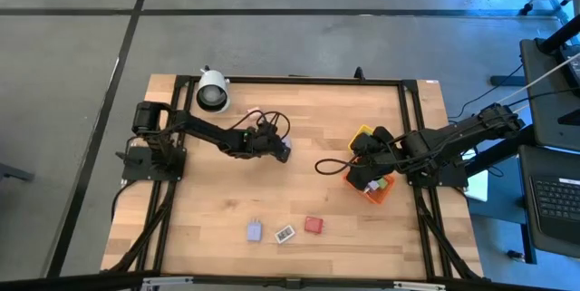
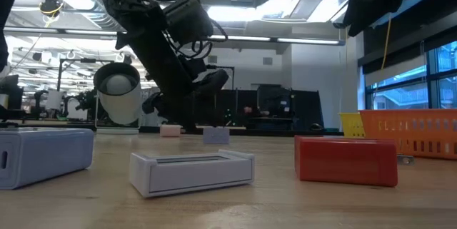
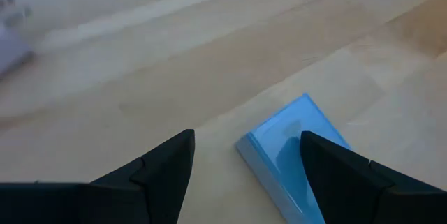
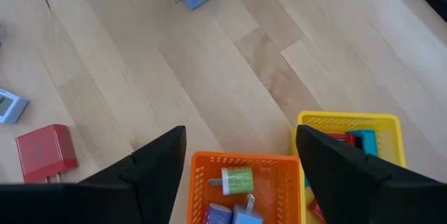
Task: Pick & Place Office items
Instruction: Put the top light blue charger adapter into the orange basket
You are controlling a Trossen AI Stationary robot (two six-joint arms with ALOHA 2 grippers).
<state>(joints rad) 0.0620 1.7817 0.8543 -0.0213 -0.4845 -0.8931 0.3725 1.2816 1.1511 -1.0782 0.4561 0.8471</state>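
A blue block (image 3: pixel 286 144) lies flat on the wooden table, just past my left gripper's (image 3: pixel 246 137) open fingers; one finger hides part of it. That gripper (image 1: pixel 284 152) hangs low over the table's middle. My right gripper (image 4: pixel 241 130) is open and holds nothing, raised above the orange bin (image 4: pixel 241 161) and the yellow bin (image 4: pixel 349 121). A lavender block (image 1: pixel 255 230), a white piece (image 1: pixel 285 234) and a red block (image 1: pixel 314 225) lie near the front edge.
The orange bin holds a green piece (image 4: pixel 237 178) and small blue and lavender pieces; the yellow bin holds red and teal pieces. A white cylinder (image 1: pixel 213 90) with a dark face stands at the far left. Bare wood lies between the blue block and the bins.
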